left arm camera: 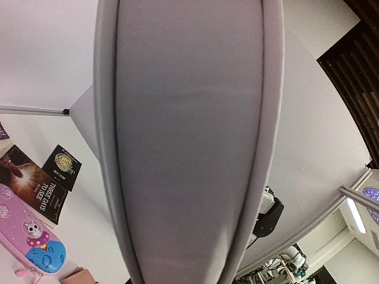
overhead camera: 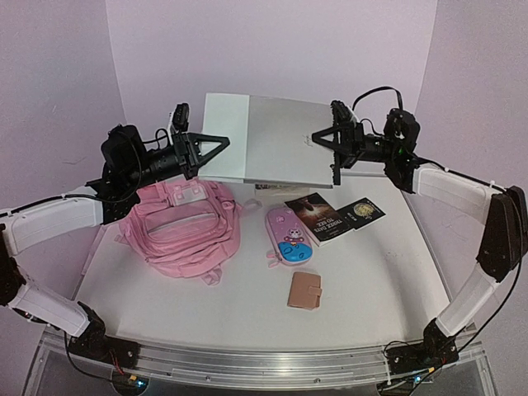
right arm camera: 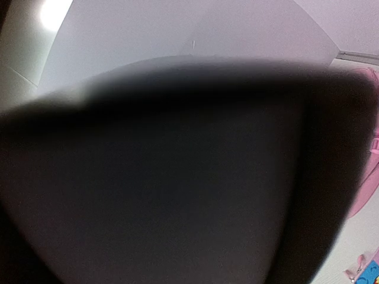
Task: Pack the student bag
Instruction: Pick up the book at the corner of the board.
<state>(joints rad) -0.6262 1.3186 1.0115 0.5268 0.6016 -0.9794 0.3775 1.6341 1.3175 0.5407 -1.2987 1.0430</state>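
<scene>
The student bag (overhead camera: 186, 223) is soft, matt pink cloth. The laptop (overhead camera: 272, 140) has a smooth, matt silver-grey shell. The pencil case (overhead camera: 287, 235) looks glossy, the book (overhead camera: 318, 216) has a shiny paper cover, the wallet (overhead camera: 304, 290) seems tan leather, and the surface (overhead camera: 371, 280) is matt white.

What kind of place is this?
Probably a robot lab: a left arm and right arm fixed to a table, plain walls, school things laid out: bag, books, laptop.
</scene>
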